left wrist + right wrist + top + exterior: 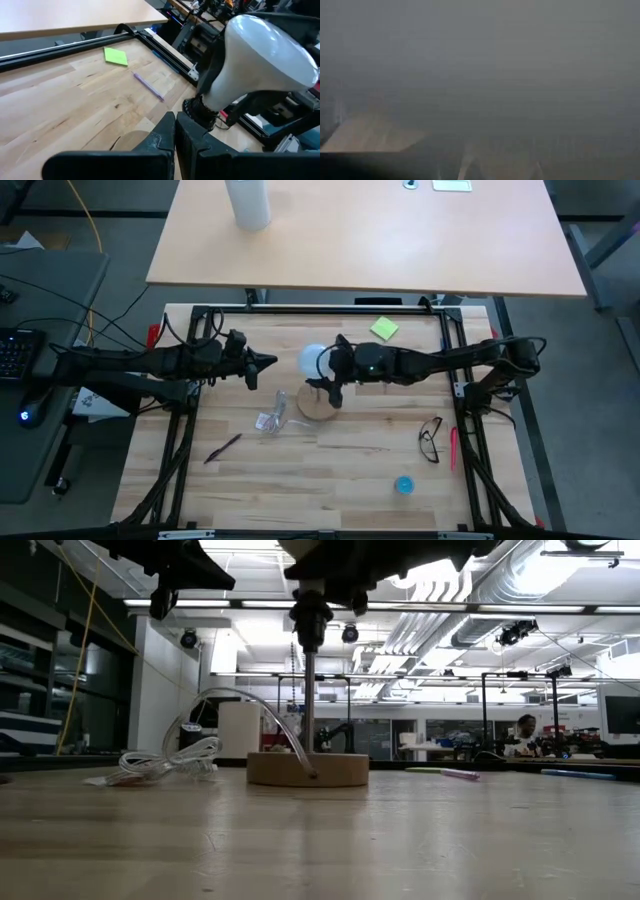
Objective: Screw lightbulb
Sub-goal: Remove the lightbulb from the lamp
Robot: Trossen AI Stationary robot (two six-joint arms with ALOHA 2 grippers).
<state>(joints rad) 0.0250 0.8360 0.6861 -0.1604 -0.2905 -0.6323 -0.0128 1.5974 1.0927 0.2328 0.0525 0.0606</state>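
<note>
Pale wood planks make up the worktop (330, 470), framed by black rails. Across it from either side reach two dark arms. The right arm comes in from the right edge, and the right gripper (325, 372) sits at the middle of the worktop, above the round wooden disc (318, 406). It is at the lightbulb (312, 360), fingers part open beside the white globe. In the left wrist view the lightbulb (260, 60) is tilted, its narrow neck pointing down into a black socket (200, 111); whether the screw base is seated there cannot be told. In the low view a thin post (309, 710) rises from the disc (307, 769) up to that socket, and a clear curved tube (245, 705) arches from the disc's base toward a coil of white cable (165, 762).

The left arm stretches from the left edge, and the left gripper (268, 362) hangs just left of the lightbulb, apart from it, its fingers (165, 135) pressed together and holding nothing.

Smaller things lie around: black-rimmed glasses (430, 439) to the right, a yellow-green sticky note (384, 329) near the far rail, the coil of white cable left of the disc, a dark pen (224, 447) farther left, a red pen (453, 448) by the right rail, and a small blue cap (403, 485) near the front.
</note>
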